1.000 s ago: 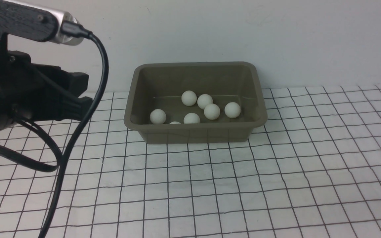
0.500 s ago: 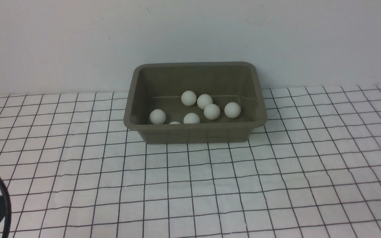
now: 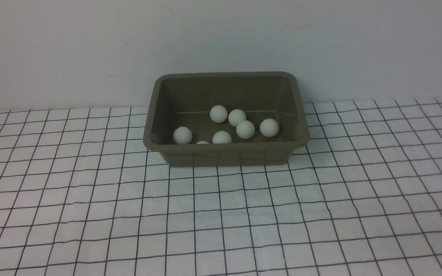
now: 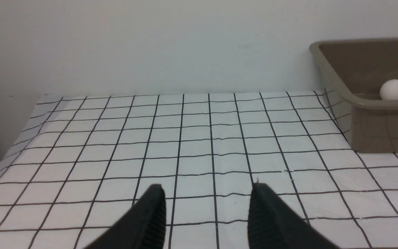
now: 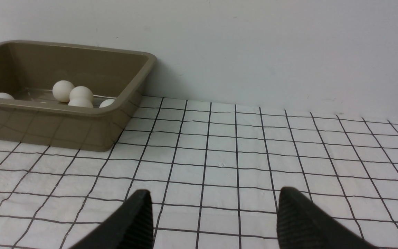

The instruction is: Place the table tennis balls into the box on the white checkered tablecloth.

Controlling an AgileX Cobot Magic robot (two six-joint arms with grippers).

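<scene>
A: Where are the table tennis balls (image 3: 245, 129) sitting right now?

B: All of them are lying inside the box (image 3: 225, 153). In the front view I am counting seven: one alone near the box's left wall, one mostly hidden behind the near rim, one just beside it peeking over that rim, and four clustering from the middle toward the right wall. None are showing out on the cloth.

A: And the box itself?

B: It is standing upright on the white checkered tablecloth (image 3: 244, 214), close against the pale wall (image 3: 221, 38) at the back, roughly central across the surface.

A: What are the arms doing?

B: The left gripper (image 4: 207, 214) is hanging low over bare cloth, well apart from the box, which is showing only at the edge of its wrist view. Its jaws are standing spread with nothing between them, only grid squares showing in the gap.

A: And the other one?

B: The right gripper (image 5: 216, 221) is hovering over bare cloth on the other side, also well apart from the box. Its jaws are standing wide apart too, and they are gripping nothing. In the front view, neither gripper is showing clearly; only a small dark scrap is sitting at the bottom left corner.
</scene>
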